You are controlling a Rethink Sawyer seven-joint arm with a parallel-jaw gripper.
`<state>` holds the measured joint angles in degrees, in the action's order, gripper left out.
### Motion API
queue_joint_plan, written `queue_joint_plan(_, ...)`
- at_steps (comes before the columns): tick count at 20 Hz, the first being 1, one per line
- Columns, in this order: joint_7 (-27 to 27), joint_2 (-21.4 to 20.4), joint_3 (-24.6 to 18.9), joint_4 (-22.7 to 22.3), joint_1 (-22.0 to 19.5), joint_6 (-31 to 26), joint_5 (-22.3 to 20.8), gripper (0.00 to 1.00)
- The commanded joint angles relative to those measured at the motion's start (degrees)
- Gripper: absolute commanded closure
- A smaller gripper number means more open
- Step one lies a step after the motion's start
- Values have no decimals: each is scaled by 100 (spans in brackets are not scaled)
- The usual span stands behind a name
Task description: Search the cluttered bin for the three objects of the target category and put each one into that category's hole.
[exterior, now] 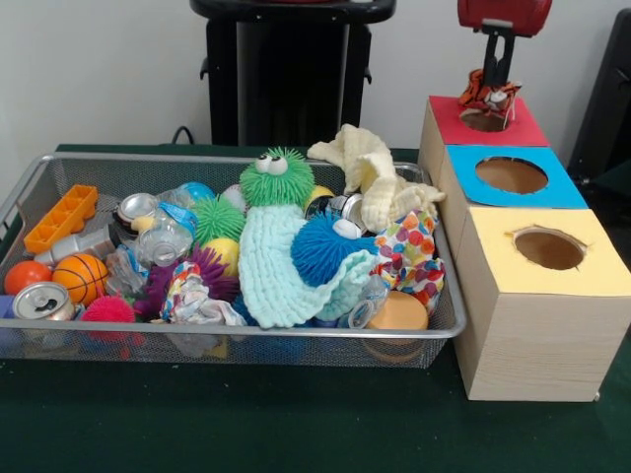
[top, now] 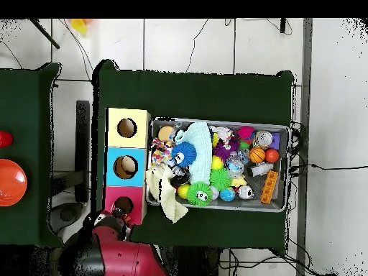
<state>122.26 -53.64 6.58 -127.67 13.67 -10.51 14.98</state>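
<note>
My gripper (exterior: 499, 87) hangs at the far right, shut on the orange black-striped tiger plush (exterior: 485, 95). It holds the plush just above the hole (exterior: 483, 120) in the red top of the wooden box, the plush touching the hole's rim. In the overhead view the gripper (top: 116, 214) is at the red section (top: 111, 196). The wire mesh bin (exterior: 246, 335) stands left of the box, full of clutter; it also shows in the overhead view (top: 219, 121). No teddy bear or other plush animal shows in the bin.
The box also has a blue-topped hole (exterior: 511, 175) and a yellow-topped hole (exterior: 549, 248). The bin holds a green spiky ball with googly eyes (exterior: 276, 177), a blue spiky ball (exterior: 320, 246), a pale blue knitted cloth (exterior: 276, 276), cans, a small basketball (exterior: 81, 276) and an orange tray (exterior: 61, 217). A cream cloth (exterior: 370, 177) hangs over the rim.
</note>
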Motion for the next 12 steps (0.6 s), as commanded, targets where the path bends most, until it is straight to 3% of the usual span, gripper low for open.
queue_joint_plan(1, 867, 172, 155, 487, 66, -378, 50, 100)
queue_joint_plan(12, 908, 292, 221, 561, 163, -234, 115, 100)
